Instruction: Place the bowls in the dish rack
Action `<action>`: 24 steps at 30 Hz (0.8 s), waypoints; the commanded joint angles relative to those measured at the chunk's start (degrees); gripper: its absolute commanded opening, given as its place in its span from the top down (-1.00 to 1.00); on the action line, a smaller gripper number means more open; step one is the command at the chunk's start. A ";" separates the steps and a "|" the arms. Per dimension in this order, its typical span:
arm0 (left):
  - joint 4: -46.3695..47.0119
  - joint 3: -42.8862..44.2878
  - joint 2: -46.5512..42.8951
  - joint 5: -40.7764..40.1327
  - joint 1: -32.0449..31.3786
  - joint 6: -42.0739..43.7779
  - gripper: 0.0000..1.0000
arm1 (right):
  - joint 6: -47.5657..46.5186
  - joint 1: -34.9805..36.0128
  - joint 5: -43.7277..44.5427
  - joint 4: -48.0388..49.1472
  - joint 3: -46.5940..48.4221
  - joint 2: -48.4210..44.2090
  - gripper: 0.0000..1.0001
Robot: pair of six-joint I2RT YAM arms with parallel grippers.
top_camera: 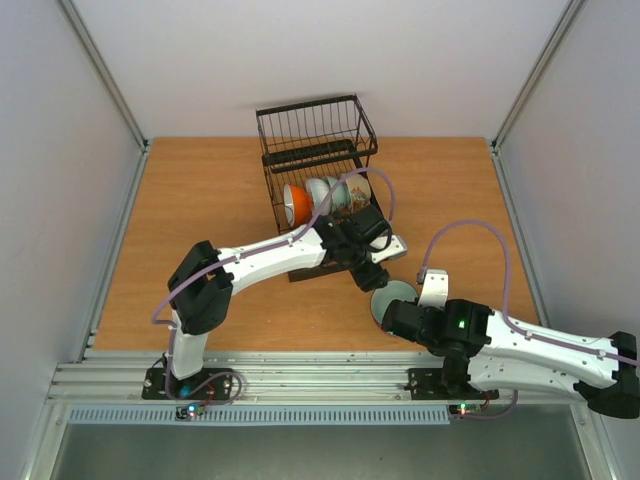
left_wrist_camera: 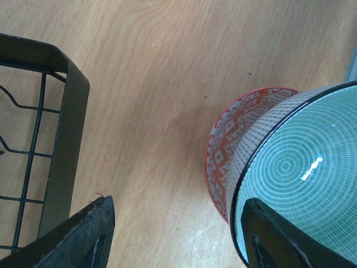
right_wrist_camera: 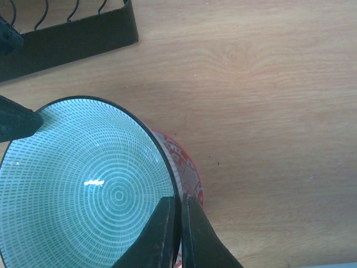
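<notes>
Right gripper [right_wrist_camera: 179, 234] fingers pinching green bowl [right_wrist_camera: 89, 190] rim, dish rack [top_camera: 320, 190] beyond

6 bowls [top_camera: 392, 298], 1 dish rack [top_camera: 315, 150], 2 arms [top_camera: 270, 255]

Open table [top_camera: 220, 200] left of dish rack [top_camera: 320, 150]; stacked bowls [top_camera: 392, 297] crowd its right.

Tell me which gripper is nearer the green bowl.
Right. The right gripper is shut on the green bowl at its rim; the left gripper hangs open just beside the bowl, toward the dish rack.
</notes>
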 commanded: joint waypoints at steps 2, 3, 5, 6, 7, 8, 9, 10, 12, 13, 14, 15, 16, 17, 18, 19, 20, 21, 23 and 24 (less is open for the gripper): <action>-0.33 1.01 -0.34 1.99 0.03 0.63 -0.25 | 1.17 0.90 5.41 0.11 2.66 1.19 0.97; -0.29 1.01 -0.16 2.19 -0.03 0.67 -0.25 | 0.95 0.91 5.66 0.26 2.92 1.29 0.97; -0.39 1.01 0.22 3.00 -0.05 0.70 -0.24 | 0.20 1.07 6.15 0.75 3.34 1.33 0.97; -0.56 1.09 0.45 3.62 -0.05 0.79 -0.23 | -0.17 1.08 6.40 1.10 3.55 1.28 0.97; -0.74 1.10 0.59 4.20 -0.10 0.81 -0.22 | -0.56 1.08 6.67 1.29 3.64 1.30 0.97; -0.76 1.14 0.71 4.54 -0.20 0.86 -0.22 | -0.89 1.16 6.86 1.52 3.88 1.30 0.97; -0.84 1.22 0.78 4.55 -0.34 0.90 -0.22 | -1.04 1.17 7.09 1.52 4.13 1.45 0.97; -0.97 1.26 0.88 4.54 -0.44 1.03 -0.22 | -1.24 1.17 7.30 1.59 4.35 1.47 0.97; -1.27 1.44 1.15 4.62 -0.70 1.31 -0.19 | -1.59 1.24 7.58 1.69 4.82 1.42 0.97; -1.30 1.49 1.25 4.67 -0.74 1.33 -0.15 | -1.76 1.26 7.68 1.76 4.97 1.43 0.97; -1.37 1.66 1.39 4.71 -0.92 1.38 -0.04 | -1.90 1.34 7.77 1.86 5.08 1.32 0.97; -1.63 1.74 1.55 4.92 -1.03 1.51 0.21 | -2.05 1.42 7.83 1.96 5.16 1.31 0.97; -1.73 1.87 1.73 4.89 -1.14 1.66 0.56 | -2.08 1.52 7.95 1.98 5.14 1.25 0.97; -1.90 1.95 1.74 4.86 -1.19 1.75 0.80 | -2.12 1.60 8.05 1.97 5.15 1.26 0.97; -1.94 1.97 1.77 4.74 -1.27 1.85 0.96 | -2.13 1.63 8.08 1.98 5.18 1.24 0.97; -2.07 1.98 1.79 4.78 -1.28 1.93 0.99 | -2.10 1.66 8.06 2.03 5.19 1.27 0.97; -2.22 2.05 1.75 4.91 -1.28 2.02 0.99 | -2.09 1.69 8.07 1.99 5.11 1.29 0.97; -2.29 2.06 1.63 4.97 -1.28 2.13 0.99 | -2.18 1.70 8.03 2.07 5.06 1.35 0.97; -2.27 1.94 1.21 5.11 -1.28 2.28 0.99 | -2.65 1.70 7.80 2.35 5.12 1.25 0.96; -2.28 1.76 0.77 5.14 -1.17 2.51 0.99 | -2.55 1.70 7.88 2.13 5.20 1.13 0.86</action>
